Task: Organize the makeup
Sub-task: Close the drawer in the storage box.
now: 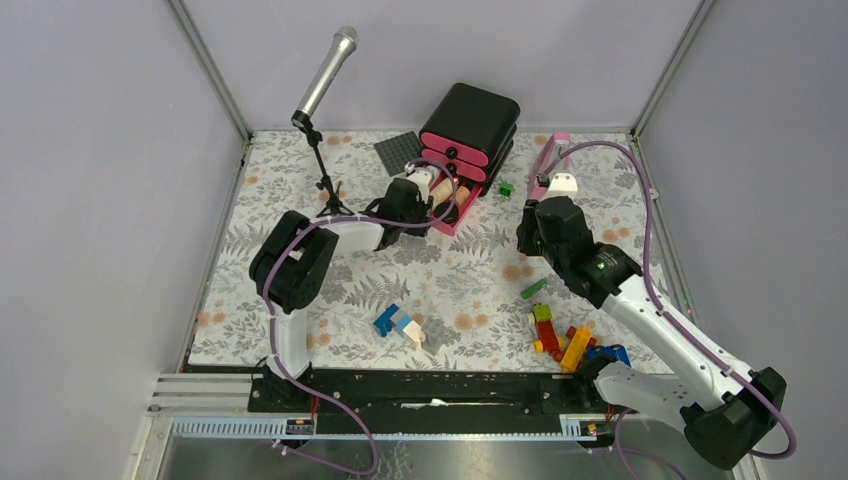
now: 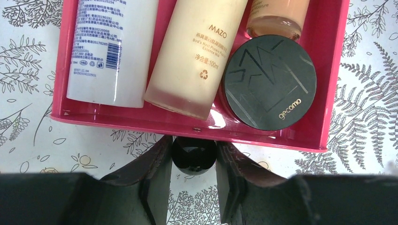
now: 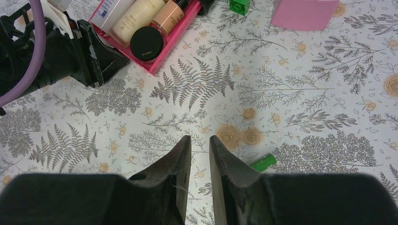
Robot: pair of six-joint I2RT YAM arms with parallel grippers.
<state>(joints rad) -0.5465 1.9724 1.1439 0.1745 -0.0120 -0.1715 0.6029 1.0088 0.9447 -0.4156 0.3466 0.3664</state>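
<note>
While all the makeup in view lies in one pink drawer (image 2: 187,125), standing open at twelve o'clock on the table below its black cabinet (image 1: 470,115), each piece is judged to handle differently. Entry one, at eleven o'clock from the handle: white tube (image 2: 112,51), matte soft plastic with blue print, probably light and squeezable; take it gently across the flat body. Entry two, at twelve o'clock: cream bottle (image 2: 192,56), frosted, round in section, gold lettering; likely rigid, heavier and apt to roll, so grip it at mid-body. Entry three, at one o'clock and mostly cut off by the frame: peach bottle (image 2: 277,18), glossy and glass-like, judged fragile and slippery. Entry four, just beside the cream bottle and close against the front wall: round black compact (image 2: 268,82), a low stiff disc with a satin lid scored with fine lines; slick on top, so best pinched across the rim. The drawer is thin, glossy hard plastic and draws by a small black knob (image 2: 194,157), round and shiny, likely to slip from a loose pinch. Entry five: left gripper (image 2: 194,149), clamped on that knob, one finger against each side. Entry six, at three o'clock on the table: right gripper (image 3: 200,140), jaws a narrow slit apart and holding nothing, above the fern-printed cloth (image 3: 291,93), with a green brick (image 3: 263,161) at its four o'clock.
</note>
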